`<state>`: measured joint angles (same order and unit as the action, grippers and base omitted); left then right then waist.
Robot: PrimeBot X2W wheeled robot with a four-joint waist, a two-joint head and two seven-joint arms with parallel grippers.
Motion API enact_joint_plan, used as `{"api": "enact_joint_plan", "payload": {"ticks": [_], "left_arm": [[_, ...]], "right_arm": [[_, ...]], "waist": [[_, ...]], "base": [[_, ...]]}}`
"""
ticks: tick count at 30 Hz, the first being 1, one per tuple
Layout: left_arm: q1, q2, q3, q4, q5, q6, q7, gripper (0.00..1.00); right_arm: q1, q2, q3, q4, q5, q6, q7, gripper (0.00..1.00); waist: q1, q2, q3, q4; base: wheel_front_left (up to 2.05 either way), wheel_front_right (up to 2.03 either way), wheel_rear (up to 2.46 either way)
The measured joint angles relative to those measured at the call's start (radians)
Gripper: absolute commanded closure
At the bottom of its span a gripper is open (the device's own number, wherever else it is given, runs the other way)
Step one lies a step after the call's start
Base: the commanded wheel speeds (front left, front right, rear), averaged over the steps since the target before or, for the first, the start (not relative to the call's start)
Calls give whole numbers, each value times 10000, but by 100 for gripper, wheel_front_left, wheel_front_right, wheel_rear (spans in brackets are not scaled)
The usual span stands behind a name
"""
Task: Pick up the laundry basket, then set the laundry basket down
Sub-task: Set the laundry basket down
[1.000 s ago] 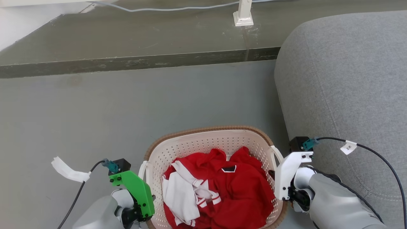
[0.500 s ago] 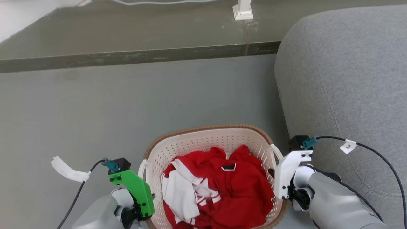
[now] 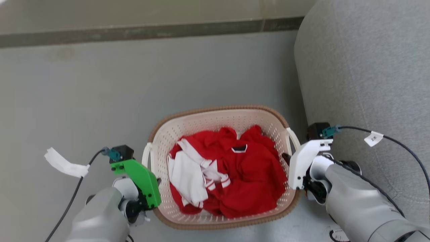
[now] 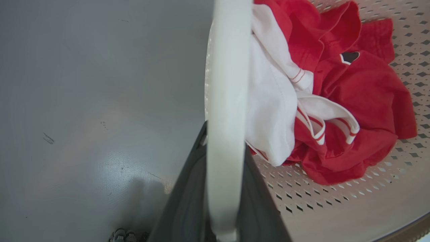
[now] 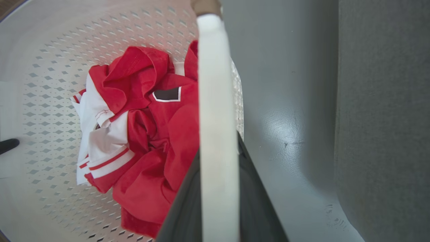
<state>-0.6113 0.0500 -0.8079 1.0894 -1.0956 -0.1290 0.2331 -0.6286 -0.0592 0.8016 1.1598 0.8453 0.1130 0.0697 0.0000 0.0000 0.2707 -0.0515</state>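
Observation:
The laundry basket (image 3: 218,109), cream perforated plastic with a brown woven rim, sits low in the middle of the head view with a crumpled red and white garment (image 3: 235,174) inside. My left gripper (image 3: 153,188), under its green bracket, is shut on the basket's left white handle (image 4: 228,67). That handle runs between the dark fingers (image 4: 188,201). My right gripper (image 3: 289,162) is shut on the right white handle (image 5: 215,67) in the same way. I cannot tell whether the basket's base touches the grey floor.
A grey sofa (image 3: 362,67) rises close on the basket's right side. A dark step edge (image 3: 134,32) crosses the far floor. Bare grey floor (image 3: 100,94) lies ahead and to the left. A black cable with a white tag (image 3: 62,163) trails from my left wrist.
The whole head picture has shifted upward, so the camera has tilted down. More of the basket's near rim shows now. Both grippers stay on the handles as before.

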Motion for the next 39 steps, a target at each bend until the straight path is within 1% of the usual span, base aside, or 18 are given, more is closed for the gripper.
{"api": "enact_joint_plan", "payload": {"ticks": [16, 23, 39], "left_arm": [[-1124, 31, -29, -75, 199, 0, -794, 100], [-1639, 40, -35, -119, 520, 2, -1333, 100], [-2643, 17, -79, -90, 637, 0, -2067, 100]], "right_arm": [[-982, -163, -29, -167, -15, 0, -798, 100], [-1402, -276, -81, -316, -15, 0, -1229, 100], [-2164, -485, -8, -502, -104, 0, -2159, 100]], "waist": [[0, 0, 2002, 200], [1, 0, 2946, 297], [2, 0, 4945, 499]], "base": [[0, 0, 0], [0, 0, 0], [0, 0, 0]]}}
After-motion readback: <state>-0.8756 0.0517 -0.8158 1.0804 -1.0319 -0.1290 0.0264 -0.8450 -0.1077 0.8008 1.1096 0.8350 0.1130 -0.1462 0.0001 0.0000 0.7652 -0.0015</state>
